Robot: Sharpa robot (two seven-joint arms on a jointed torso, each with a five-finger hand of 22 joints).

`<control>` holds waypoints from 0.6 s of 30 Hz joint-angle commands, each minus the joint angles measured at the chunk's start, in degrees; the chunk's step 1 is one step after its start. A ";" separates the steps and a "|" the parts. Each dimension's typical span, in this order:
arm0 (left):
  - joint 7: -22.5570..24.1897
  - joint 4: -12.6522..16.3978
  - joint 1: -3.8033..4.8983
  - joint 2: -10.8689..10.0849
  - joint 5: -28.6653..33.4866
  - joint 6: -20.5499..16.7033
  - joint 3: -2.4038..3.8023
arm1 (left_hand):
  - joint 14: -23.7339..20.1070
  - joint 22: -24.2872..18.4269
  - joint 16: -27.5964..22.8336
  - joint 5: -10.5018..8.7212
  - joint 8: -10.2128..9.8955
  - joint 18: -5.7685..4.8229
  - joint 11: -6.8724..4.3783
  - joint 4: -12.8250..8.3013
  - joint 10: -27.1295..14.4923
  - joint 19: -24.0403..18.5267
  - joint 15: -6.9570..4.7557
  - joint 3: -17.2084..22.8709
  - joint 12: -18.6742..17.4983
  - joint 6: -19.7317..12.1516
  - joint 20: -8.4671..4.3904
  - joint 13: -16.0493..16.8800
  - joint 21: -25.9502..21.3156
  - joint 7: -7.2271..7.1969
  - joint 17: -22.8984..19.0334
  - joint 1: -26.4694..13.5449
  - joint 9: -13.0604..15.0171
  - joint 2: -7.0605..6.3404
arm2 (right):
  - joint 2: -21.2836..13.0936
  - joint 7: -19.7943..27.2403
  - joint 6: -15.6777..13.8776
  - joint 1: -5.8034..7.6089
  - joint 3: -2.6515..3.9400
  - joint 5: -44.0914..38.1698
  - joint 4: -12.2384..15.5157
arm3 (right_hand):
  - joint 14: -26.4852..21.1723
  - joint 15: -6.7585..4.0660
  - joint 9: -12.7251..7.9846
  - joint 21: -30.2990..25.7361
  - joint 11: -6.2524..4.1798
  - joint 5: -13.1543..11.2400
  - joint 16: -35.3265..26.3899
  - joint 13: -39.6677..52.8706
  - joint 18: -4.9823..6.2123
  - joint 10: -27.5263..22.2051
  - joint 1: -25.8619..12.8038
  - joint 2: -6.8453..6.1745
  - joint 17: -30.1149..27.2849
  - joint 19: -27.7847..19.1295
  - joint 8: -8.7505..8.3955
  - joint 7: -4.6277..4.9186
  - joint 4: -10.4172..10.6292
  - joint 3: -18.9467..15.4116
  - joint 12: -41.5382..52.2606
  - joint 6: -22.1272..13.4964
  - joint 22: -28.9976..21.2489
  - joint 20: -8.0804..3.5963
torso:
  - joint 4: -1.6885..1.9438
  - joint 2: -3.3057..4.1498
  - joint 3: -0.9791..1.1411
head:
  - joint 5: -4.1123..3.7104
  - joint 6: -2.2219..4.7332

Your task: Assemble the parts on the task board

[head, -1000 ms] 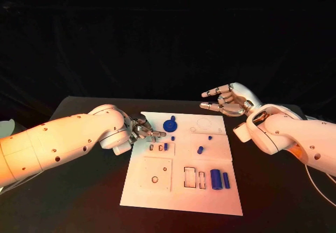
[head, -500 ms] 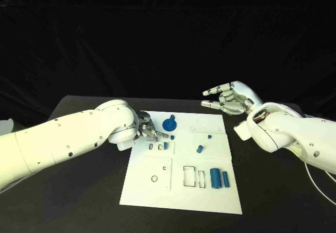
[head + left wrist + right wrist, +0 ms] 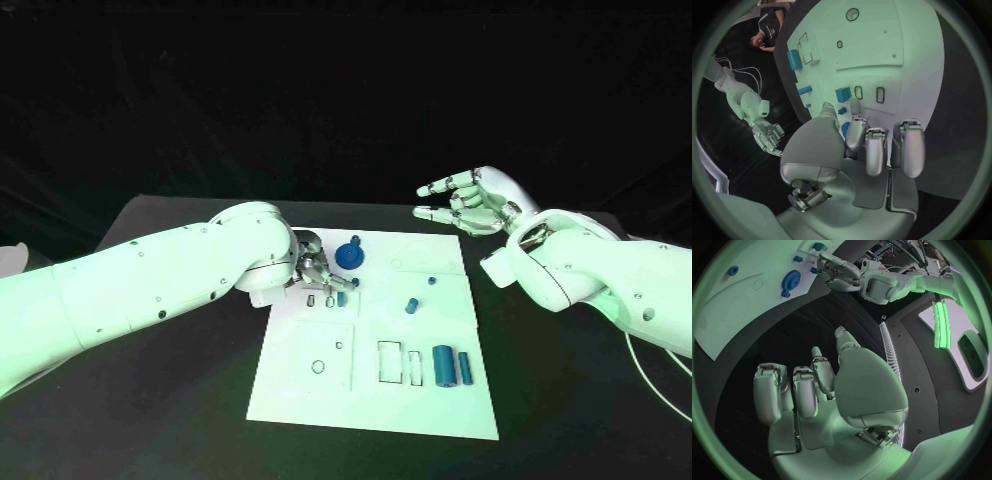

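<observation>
Robot lab: black table [image 3: 173, 400], dark backdrop, white task board [image 3: 325, 400] for assembly trials.

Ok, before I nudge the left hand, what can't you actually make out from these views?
- Head view: the left hand covers part of the task board, so what lies under it is unclear.
- Left wrist view: whether the fingers hold a part is hidden.
- Head view: small blue parts too tiny to identify.
</observation>
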 commanded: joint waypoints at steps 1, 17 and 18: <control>-1.08 -0.21 0.14 0.43 -0.74 2.71 0.05 | 5.93 7.51 0.17 0.25 0.20 -0.55 0.37 -0.10 -0.08 2.68 -0.40 -0.10 0.09 -0.43 -0.27 0.06 0.12 -0.06 15.08 0.40 0.12 0.27 | 0.10 -0.38 0.80 0.00 0.02 -0.24 -0.07 | 5.39 0.11 0.08 -0.34 -0.39 0.20 -0.36 4.32 0.34 0.01 0.10 0.30 12.85 -0.19 0.09 0.00 0.06 -0.43 0.27 0.27 1.68 -0.11 | 0.05 -0.03 -0.03 | -0.13 -0.04; -1.19 -1.54 0.16 1.77 -0.81 4.73 -0.01 | 5.93 8.00 0.17 1.21 0.62 -0.64 0.32 -0.22 0.18 2.83 -0.41 0.38 0.56 -0.63 -0.25 0.67 0.37 -0.13 15.08 2.06 1.28 0.56 | 0.33 -0.72 1.24 0.00 0.02 -0.34 -0.21 | 5.38 0.09 0.08 -0.33 -0.40 0.32 -0.37 4.32 0.34 0.03 0.10 0.33 12.84 -0.18 0.09 -0.02 0.05 -0.48 0.30 0.29 1.69 -0.13 | 0.00 0.02 -0.01 | -0.15 -0.22; -1.19 -1.65 0.16 1.84 -0.81 4.82 -0.02 | 5.93 8.02 0.17 1.23 0.63 -0.64 0.32 -0.22 0.19 2.84 -0.41 0.40 0.58 -0.64 -0.25 0.70 0.38 -0.13 15.08 2.10 1.31 0.56 | 0.34 -0.73 1.25 0.00 0.02 -0.34 -0.21 | 5.38 0.09 0.08 -0.33 -0.40 0.32 -0.37 4.32 0.34 0.03 0.10 0.33 12.84 -0.18 0.09 -0.02 0.05 -0.48 0.30 0.29 1.69 -0.13 | -0.02 0.01 0.00 | -0.14 -0.28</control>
